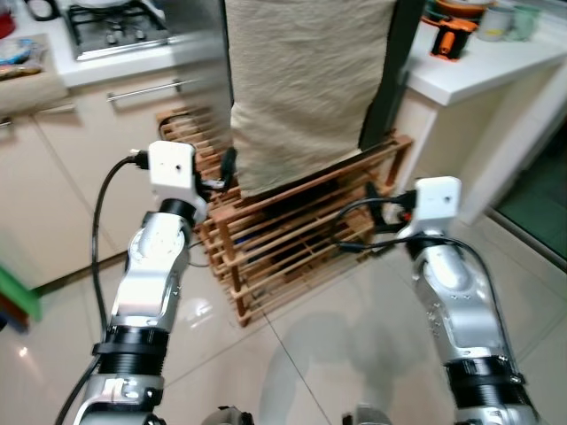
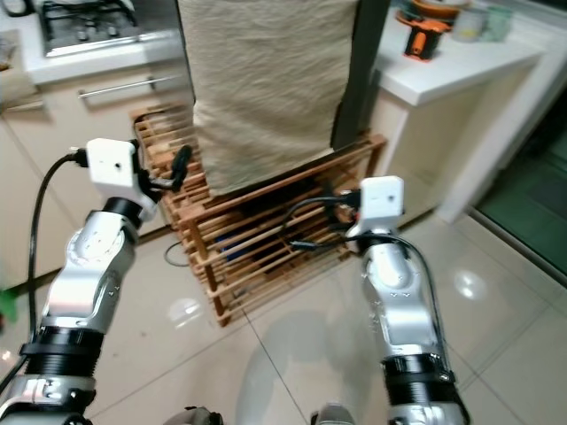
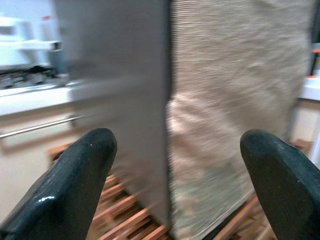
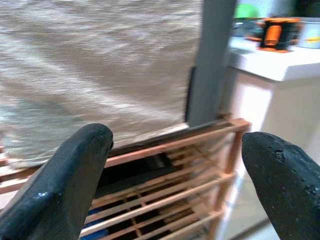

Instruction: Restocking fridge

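A grey steel fridge point(image 1: 200, 80) stands ahead of me, its front hung with a beige cloth point(image 1: 306, 80). It rests on a low wooden slatted rack point(image 1: 292, 243). My left gripper point(image 3: 175, 150) is raised near the cloth's left edge, where it meets the grey side, and is open with nothing between its fingers point(image 3: 70, 185). My right gripper point(image 4: 175, 150) is held lower at the rack's right end, by the fridge's dark right edge point(image 4: 210, 60), also open and holding nothing. The blurred head views show both silver arms, the left gripper point(image 1: 223, 175) and right gripper point(image 1: 379, 204).
A worktop with a gas hob point(image 1: 115, 27) and white drawers with a bar handle point(image 1: 146, 90) stands left of the fridge. A white counter point(image 1: 461, 75) on the right carries an orange-and-black object point(image 1: 450, 40) and cups point(image 1: 512, 18). Glossy tiled floor point(image 1: 310, 354) lies below.
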